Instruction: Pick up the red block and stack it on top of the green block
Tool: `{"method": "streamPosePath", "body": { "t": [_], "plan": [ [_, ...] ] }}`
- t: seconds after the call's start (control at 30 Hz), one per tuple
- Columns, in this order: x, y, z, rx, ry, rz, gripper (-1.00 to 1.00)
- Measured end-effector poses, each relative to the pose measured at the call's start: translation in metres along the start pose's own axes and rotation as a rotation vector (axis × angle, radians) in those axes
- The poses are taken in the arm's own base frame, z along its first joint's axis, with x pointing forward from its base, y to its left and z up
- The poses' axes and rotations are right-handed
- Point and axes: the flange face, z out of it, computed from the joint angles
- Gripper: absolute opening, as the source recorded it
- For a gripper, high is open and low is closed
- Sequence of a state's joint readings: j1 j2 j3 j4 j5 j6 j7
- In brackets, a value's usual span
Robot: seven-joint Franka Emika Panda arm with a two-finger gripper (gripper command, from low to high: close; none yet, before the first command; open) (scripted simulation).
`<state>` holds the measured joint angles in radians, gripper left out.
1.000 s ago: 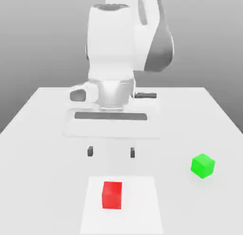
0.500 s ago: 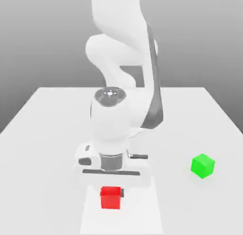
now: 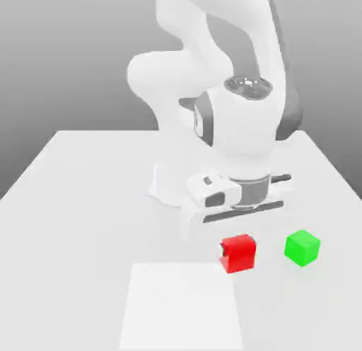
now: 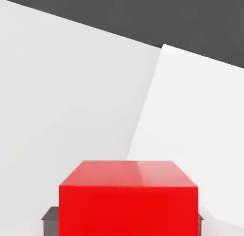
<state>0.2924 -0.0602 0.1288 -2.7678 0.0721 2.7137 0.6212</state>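
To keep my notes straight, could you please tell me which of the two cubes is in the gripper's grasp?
The red cube: it sits clamped between the fingers, whereas the green cube rests on the table.

I am in a simulated setting, a bare rendered test scene like a robotics lab bench. In the exterior view, my jointed white arm (image 3: 244, 130) rises from the upper middle of the frame over a plain pale table (image 3: 63, 236) that spreads across the middle and bottom. A smooth grey backdrop (image 3: 56, 59) fills the upper left and upper right, shading from light to dark. A plain white square (image 3: 182, 307) lies at the lower middle, and two unmarked cubes, one red (image 3: 238, 254) and one green (image 3: 302, 248), are at the lower right.
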Motion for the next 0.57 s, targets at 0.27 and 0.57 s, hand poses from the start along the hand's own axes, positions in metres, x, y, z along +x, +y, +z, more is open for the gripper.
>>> {"method": "streamPosePath", "body": {
  "t": [0.27, 0.57],
  "plan": [
    [-0.112, -0.077, -0.001, -0.023, 0.005, -0.472, -1.0],
    [-0.116, -0.078, 0.05, -0.025, 0.005, -0.491, 1.0]
  ]
}}
